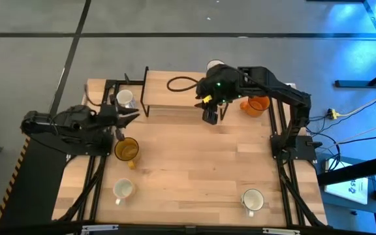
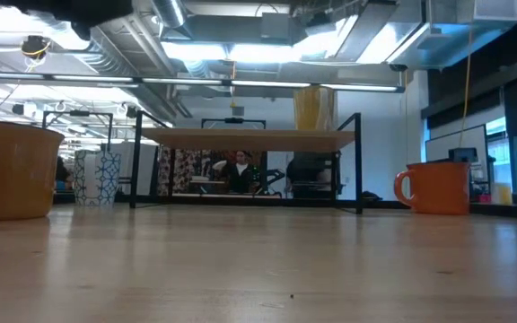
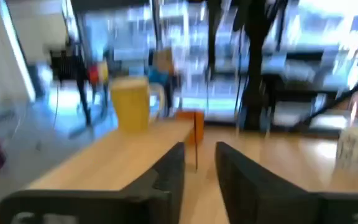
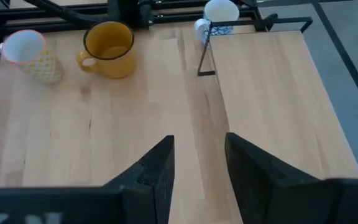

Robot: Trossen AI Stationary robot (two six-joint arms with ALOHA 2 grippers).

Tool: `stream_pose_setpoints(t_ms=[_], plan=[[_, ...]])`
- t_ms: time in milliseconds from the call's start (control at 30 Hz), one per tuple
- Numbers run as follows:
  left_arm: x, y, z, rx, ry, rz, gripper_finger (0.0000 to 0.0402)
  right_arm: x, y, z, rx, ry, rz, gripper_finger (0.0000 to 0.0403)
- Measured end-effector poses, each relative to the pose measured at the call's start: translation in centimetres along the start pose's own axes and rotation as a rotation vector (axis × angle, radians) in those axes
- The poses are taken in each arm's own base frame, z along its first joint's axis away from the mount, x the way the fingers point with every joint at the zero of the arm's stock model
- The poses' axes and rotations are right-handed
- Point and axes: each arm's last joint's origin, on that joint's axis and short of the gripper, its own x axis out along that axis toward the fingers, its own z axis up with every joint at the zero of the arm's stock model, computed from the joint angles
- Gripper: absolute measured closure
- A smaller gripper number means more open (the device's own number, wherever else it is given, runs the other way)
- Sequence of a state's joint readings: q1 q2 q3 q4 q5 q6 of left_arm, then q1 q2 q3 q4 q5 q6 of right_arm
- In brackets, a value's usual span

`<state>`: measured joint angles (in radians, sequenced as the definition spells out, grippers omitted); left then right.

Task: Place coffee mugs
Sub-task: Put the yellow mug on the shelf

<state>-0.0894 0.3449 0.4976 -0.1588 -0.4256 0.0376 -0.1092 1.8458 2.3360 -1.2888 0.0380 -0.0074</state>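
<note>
The cream-yellow mug (image 3: 132,102) stands on top of a low wooden shelf (image 1: 175,98) at the table's far side; it also shows in the low view (image 2: 312,108). The orange mug (image 1: 256,104) stands on the table by the shelf's right end. The amber mug (image 1: 126,149) and a blue-patterned white mug (image 1: 125,98) stand at the left. Two more white mugs (image 1: 123,189) (image 1: 252,199) stand near the near edge. My left gripper (image 1: 128,117) is open between the patterned and amber mugs. My right gripper (image 1: 211,116) is open above the shelf's near edge, holding nothing.
The shelf has a black metal frame with thin legs (image 2: 359,161) and open room beneath its top. A black cable (image 1: 178,83) loops from my right arm above the shelf top. Bare wood lies in the table's middle (image 1: 194,163). People and furniture show in the room beyond.
</note>
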Motion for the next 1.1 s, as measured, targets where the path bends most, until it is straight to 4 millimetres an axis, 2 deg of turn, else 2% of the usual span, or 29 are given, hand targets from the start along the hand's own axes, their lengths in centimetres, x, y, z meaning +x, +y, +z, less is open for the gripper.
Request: stream_pose_setpoints(t_ms=[233,433,600,700,933,1100], plan=[[0.9,0.3,2.2,-0.163,0.418,0.064,0.0231,1.6,1.4,-1.1,0.033,0.046,0.011,0.0274],[0.7,0.3,3.0,-0.283,0.768,0.035,0.0223,4.3,2.7,-4.0,0.076,0.095,0.022,0.0274],[1.0,-0.1,1.1,-0.287,1.031,0.0,0.0225,5.2,3.2,-7.1,0.142,0.088,0.028,0.0274],[1.3,-0.3,-0.3,-0.228,1.162,0.018,0.0225,5.5,3.1,-8.9,0.185,0.087,0.014,0.0274],[3.1,-1.0,-2.9,-0.147,1.349,0.023,0.0225,6.2,3.8,-12.9,0.218,0.163,0.01,0.0274],[4.5,-1.3,-4.6,-0.108,1.468,0.038,0.0225,6.8,4.9,-14.5,0.186,0.183,0.016,0.0274]])
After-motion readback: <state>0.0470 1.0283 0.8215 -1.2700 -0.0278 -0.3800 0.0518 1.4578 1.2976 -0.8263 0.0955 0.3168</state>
